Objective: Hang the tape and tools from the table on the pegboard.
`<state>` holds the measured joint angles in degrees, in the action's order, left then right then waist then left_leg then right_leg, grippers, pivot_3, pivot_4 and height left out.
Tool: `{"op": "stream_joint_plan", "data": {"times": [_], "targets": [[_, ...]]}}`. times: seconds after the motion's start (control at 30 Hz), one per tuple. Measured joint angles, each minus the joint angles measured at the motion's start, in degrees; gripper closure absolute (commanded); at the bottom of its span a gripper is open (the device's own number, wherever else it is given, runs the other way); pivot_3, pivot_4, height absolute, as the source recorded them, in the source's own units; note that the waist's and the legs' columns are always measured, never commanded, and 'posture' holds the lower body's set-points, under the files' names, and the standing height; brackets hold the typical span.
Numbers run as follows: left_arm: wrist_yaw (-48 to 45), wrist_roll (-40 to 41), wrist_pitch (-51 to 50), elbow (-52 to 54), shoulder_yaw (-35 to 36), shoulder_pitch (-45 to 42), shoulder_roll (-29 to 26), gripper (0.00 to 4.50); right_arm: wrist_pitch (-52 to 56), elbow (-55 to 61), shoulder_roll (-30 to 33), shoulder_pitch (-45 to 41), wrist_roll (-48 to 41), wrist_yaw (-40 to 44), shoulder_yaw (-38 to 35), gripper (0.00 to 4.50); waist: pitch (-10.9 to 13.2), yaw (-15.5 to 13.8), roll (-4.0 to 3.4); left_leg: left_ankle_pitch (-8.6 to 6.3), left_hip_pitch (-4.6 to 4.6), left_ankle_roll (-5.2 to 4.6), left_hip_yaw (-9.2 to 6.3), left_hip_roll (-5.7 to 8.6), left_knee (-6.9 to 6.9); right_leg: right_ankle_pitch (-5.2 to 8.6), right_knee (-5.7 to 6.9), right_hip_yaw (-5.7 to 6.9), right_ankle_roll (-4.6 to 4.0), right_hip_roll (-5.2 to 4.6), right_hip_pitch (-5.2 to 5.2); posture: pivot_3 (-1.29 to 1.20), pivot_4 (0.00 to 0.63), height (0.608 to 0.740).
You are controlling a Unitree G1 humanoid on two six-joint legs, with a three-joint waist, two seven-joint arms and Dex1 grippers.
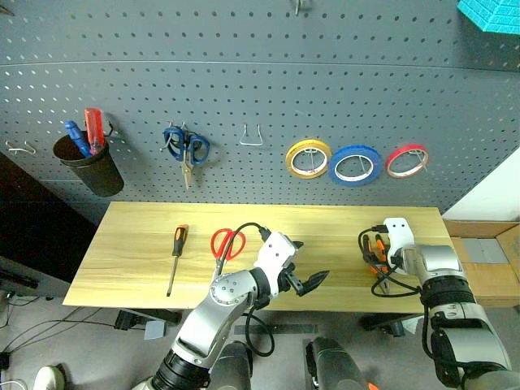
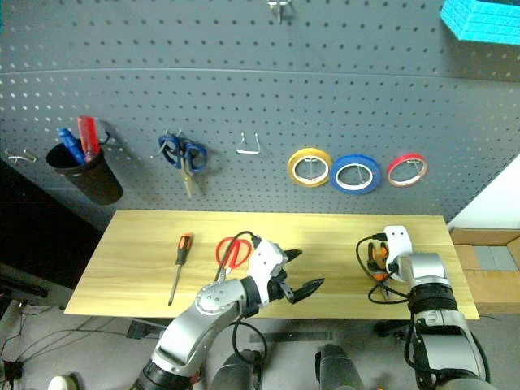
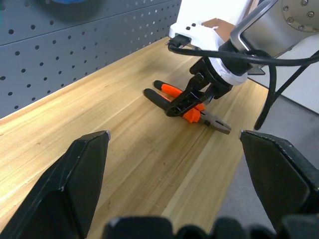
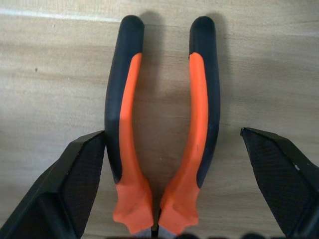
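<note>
Pliers (image 4: pixel 162 134) first: orange-and-black handles, lying flat on the table (image 1: pixel 146 244) at its right end, near edge, nose toward me. My right pincer (image 3: pixel 192 97) hangs right over them, jaws wide open, one finger each side of the handles, nothing gripped yet. So the step in hand, as I read it, is the pick-up of the pliers.

Next move, my judgement: drop a bit more, close across both handles where they sit closest together, near the orange collar, then lift w/o letting the nose swing. After that it needs a free hook; the bare wire hook (image 1: pixel 251 136) on the pegboard (image 1: pixel 325 65) between the blue-handled scissors (image 1: pixel 186 149) and the yellow ring (image 1: pixel 308 158) looks the likely one.

Red-handled scissors (image 1: pixel 227 244) lie left of centre on the table, untouched, blades toward the near edge. My left pincer (image 1: pixel 309 264) hovers mid-table just right of them, also fully open and empty.

Blue tape (image 1: pixel 355 165) is on the pegboard already, between the yellow ring and the red ring (image 1: pixel 406 161), so that part looks done.

Count: 1 pliers, 2 scissors (1 red on table, 1 blue hung), 3 tape rings, 1 screwdriver (image 1: pixel 176 256) on the table's left, 1 black cup (image 1: pixel 89 162) far left on the board w/ prob. 2 handles in it, one blue and one red, hard to be sure at this distance.
</note>
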<state>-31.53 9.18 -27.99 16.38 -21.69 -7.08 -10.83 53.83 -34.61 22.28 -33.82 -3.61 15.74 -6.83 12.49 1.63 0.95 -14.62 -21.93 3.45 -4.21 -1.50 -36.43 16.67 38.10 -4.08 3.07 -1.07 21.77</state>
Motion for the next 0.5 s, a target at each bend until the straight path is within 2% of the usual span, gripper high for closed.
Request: {"op": "stream_joint_plan", "data": {"times": [0.1, 0.2, 0.4, 0.5], "targets": [[0.62, 0.84, -0.77, 0.1, 0.31, -0.26, 0.32, 0.0, -1.38, -4.02, 0.05, -2.43, -0.02, -0.43, -0.71, 0.7, 0.04, -0.07, 0.05, 0.0, -0.01, 0.0, -0.02, 0.0, -0.01, 0.0, -0.02, 0.02, 0.0, 0.0, 0.0, 0.11, 0.252, 0.74], [0.74, 1.19, -1.31, 0.14, 1.06, -1.08, 0.3, 0.0, -3.3, -6.81, 0.22, -3.78, 0.11, 0.08, -0.52, 1.59, 0.06, -0.07, 0.05, 0.0, -0.01, 0.0, -0.02, 0.0, 0.0, 0.0, -0.03, 0.02, 0.0, 0.0, 0.0, 0.11, 0.248, 0.74], [0.7, 1.99, -1.66, 0.15, 2.02, -1.62, -0.21, 0.0, -5.27, -9.6, 0.26, -5.35, 0.24, 0.74, 0.41, 1.61, 0.07, 0.01, 0.06, 0.0, -0.01, 0.0, -0.02, -0.01, 0.01, 0.0, -0.04, 0.03, 0.0, 0.0, 0.01, 0.11, 0.232, 0.74], [0.91, 2.35, -2.08, 1.14, 2.59, -1.5, -0.27, 0.0, -6.23, -5.27, 0.89, -3.05, 0.74, 3.31, 3.76, 1.61, 0.07, -0.05, 0.05, 0.0, -0.11, 0.01, -0.03, 0.0, 0.02, 0.0, -0.05, 0.03, 0.01, 0.0, 0.1, 0.11, 0.219, 0.74]]}}
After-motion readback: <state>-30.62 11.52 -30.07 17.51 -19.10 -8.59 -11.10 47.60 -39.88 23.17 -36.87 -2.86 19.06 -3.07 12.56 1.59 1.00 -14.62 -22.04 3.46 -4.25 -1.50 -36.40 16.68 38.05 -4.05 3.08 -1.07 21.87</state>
